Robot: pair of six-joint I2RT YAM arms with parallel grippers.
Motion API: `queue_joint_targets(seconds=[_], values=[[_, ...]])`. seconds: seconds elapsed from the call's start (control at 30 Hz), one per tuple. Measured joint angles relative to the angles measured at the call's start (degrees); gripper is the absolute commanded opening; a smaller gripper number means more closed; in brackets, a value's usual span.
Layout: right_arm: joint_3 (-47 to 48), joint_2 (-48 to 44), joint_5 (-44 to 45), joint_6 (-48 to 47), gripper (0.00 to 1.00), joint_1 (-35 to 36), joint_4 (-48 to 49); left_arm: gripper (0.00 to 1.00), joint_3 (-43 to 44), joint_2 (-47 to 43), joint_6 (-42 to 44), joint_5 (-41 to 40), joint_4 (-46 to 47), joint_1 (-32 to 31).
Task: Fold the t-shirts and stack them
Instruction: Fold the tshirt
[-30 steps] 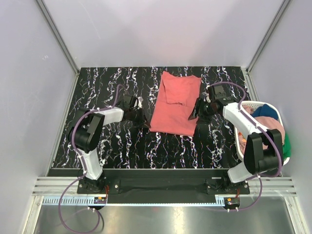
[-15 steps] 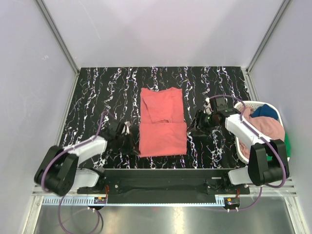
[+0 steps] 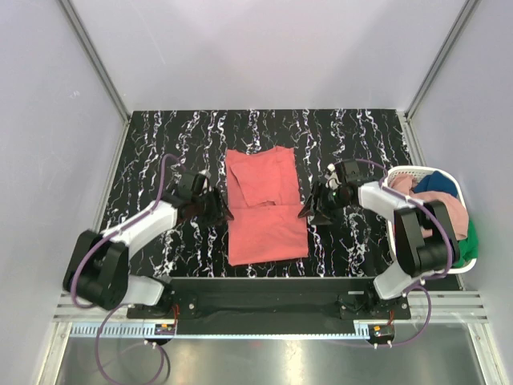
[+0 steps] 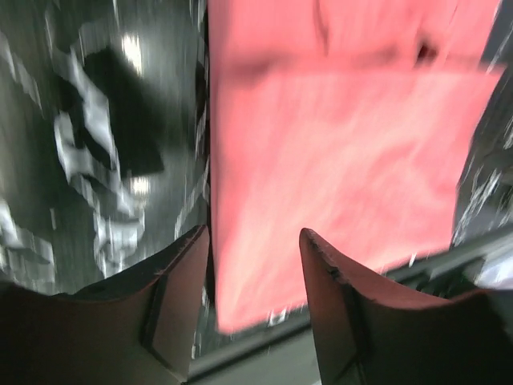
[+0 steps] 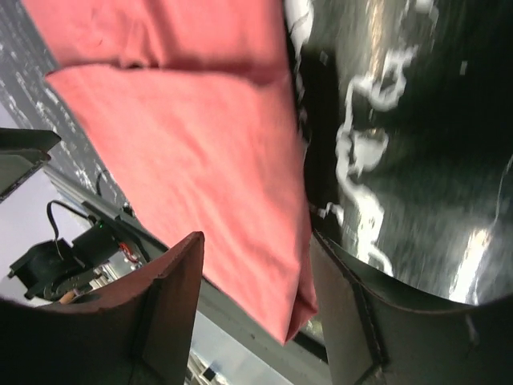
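A coral-red t-shirt [image 3: 264,207] lies flat on the black marbled table [image 3: 160,144], folded into a tall rectangle, with a fold line across its middle. My left gripper [image 3: 224,210] is at its left edge and is open; in the left wrist view [image 4: 252,241] the shirt [image 4: 345,136] lies beyond the spread fingers [image 4: 180,297]. My right gripper [image 3: 309,207] is open at the right edge. In its wrist view [image 5: 256,245] the shirt [image 5: 200,152] runs under the gap and its corner lies near one finger [image 5: 353,313]. Pink [image 3: 449,210], dark blue [image 3: 437,184] and green [image 3: 471,237] t-shirts lie in the basket.
The white laundry basket [image 3: 398,178] stands at the table's right edge, right behind my right arm. The table's near edge and the black base rail [image 3: 264,289] run just below the shirt. Grey walls enclose the table.
The red shirt slid from the far middle toward the near edge and straightened. My left gripper, shut a second ago, let go and opened. Both grippers now move above the table beside the shirt's middle.
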Motion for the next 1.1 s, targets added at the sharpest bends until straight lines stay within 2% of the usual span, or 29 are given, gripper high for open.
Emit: queue_joint_targets(seconds=[0.1,0.23,0.43,0.53,0.9,0.93,0.97,1.03,1.07,1.1], values=[[2.6,5.5,-0.1,-0.7,0.57,0.0,1.6,0.51,1.7,5.1,0.7,-0.3,3.1,1.2],[6.2,10.5,-0.2,-2.4,0.56,-0.2,2.8,0.51,2.5,9.5,1.5,-1.4,3.4,1.4],[7.2,13.7,-0.6,-4.5,0.56,-0.5,3.7,0.50,2.5,10.6,1.9,-1.6,6.5,3.1],[7.6,14.6,-1.5,-5.0,0.57,-1.0,3.7,0.47,2.4,11.8,1.9,-0.6,9.4,3.7],[7.9,15.1,-2.4,-6.8,0.36,-1.2,6.2,0.32,2.4,15.3,2.2,2.1,13.7,3.7],[7.9,15.1,-2.6,-6.9,0.33,-1.2,6.2,0.28,2.4,15.3,2.2,2.3,13.9,3.7],[7.9,15.1,-2.6,-7.0,0.30,-1.2,6.2,0.19,2.4,15.3,2.1,2.6,14.2,3.7],[7.9,15.1,-2.6,-7.3,0.20,-1.2,6.2,0.09,2.3,15.3,2.1,3.0,14.7,3.7],[7.9,15.1,-2.6,-7.5,0.16,-1.2,6.2,0.00,2.3,15.3,2.2,3.4,15.0,3.7],[7.9,15.1,-2.6,-7.5,0.13,-1.2,6.2,0.00,2.3,15.3,2.0,3.6,15.1,3.7]])
